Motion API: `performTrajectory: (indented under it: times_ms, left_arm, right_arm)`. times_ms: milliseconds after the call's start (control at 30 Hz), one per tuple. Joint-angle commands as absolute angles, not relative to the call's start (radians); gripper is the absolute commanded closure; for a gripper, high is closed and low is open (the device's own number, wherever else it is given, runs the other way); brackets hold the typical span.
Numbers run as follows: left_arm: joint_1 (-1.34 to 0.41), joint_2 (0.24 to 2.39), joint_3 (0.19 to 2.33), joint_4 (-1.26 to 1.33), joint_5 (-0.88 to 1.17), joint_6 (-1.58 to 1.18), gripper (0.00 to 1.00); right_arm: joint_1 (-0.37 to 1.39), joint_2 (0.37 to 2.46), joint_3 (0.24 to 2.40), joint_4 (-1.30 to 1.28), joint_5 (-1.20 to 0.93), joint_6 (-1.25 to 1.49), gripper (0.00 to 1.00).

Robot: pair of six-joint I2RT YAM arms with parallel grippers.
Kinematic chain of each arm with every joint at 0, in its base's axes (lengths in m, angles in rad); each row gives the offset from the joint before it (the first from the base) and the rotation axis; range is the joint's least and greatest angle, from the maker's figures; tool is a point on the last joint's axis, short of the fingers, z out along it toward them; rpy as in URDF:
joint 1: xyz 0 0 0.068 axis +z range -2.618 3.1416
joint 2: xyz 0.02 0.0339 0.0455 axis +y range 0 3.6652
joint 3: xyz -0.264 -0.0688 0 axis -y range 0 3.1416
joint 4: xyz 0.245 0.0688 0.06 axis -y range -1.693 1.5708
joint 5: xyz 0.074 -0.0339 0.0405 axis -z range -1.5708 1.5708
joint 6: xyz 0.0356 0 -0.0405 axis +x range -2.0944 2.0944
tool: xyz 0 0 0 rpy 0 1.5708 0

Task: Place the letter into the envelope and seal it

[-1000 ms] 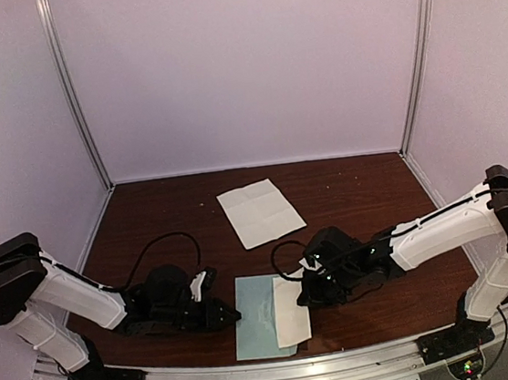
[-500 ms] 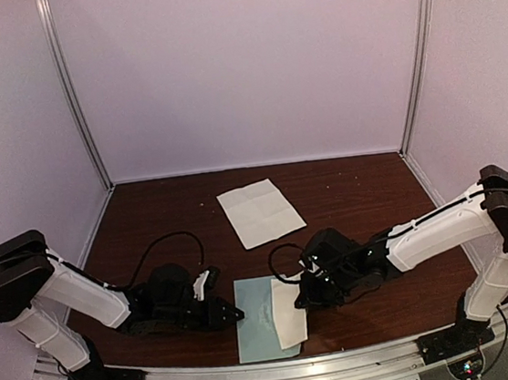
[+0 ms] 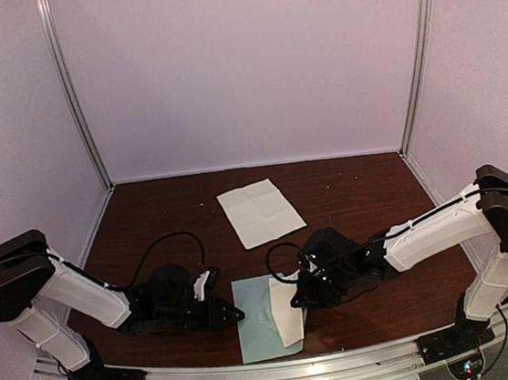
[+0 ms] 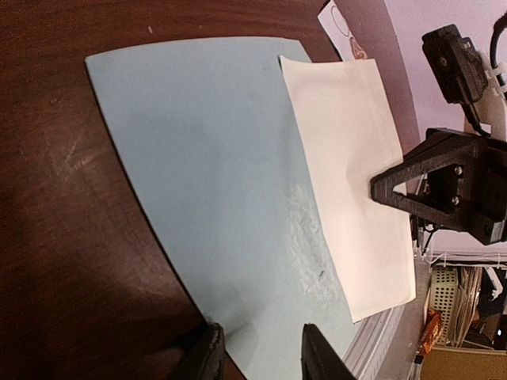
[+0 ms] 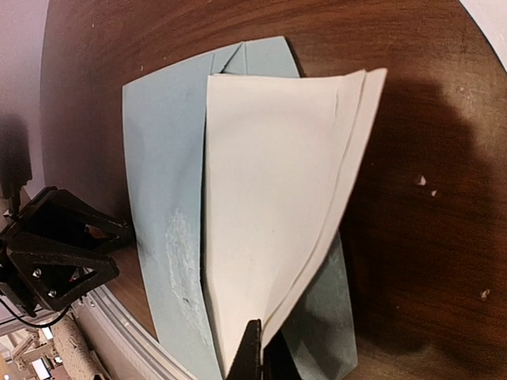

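A: What is the setting?
B: A dark brown wooden surface (image 3: 355,188) inside a booth with plain pale walls (image 3: 241,72). A white-and-black left arm (image 3: 74,298) and right arm (image 3: 433,234) reach in from the near edge.

A: Where is the envelope?
B: The envelope (image 3: 255,323), pale teal-green, lies flat close to the near edge, between the two arms. A faint whitish patch of print shows on its face.

A: And the letter?
B: The letter (image 3: 290,319), a folded white sheet, lies over the envelope's right part, and its right edge reaches past the envelope. In the right wrist view its folded layers fan apart a little. I cannot tell whether any edge is tucked inside the envelope.

A: What about the pincers?
B: The left pincer (image 4: 263,352) is at the envelope's left edge, low to the surface. Its two fingers stand apart, with the envelope's edge lying between them. The right pincer (image 5: 255,348) is on the envelope's right side, its fingers pinched together on the letter's edge.

A: Anything farther back?
B: Beyond the envelope, well apart from it, a second white sheet (image 3: 259,211) with fold creases lies flat at a slant. Behind it rise the walls.
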State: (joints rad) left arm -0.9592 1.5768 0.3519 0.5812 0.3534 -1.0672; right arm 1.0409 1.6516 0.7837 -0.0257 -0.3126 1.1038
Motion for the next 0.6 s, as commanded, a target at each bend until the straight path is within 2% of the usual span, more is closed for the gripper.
performTrajectory:
  times_ms: [0,567]
  left_arm:
    - [-0.956,1.599,0.372,0.625,0.364,-1.067,0.65]
    - [-0.955,1.609,0.383,0.638,0.375,-1.069,0.65]
  right_arm:
    - [1.046,1.669,0.813,0.034,-0.345,1.1,1.0]
    - [1.064,1.734,0.863,0.078,-0.394,1.076,1.0]
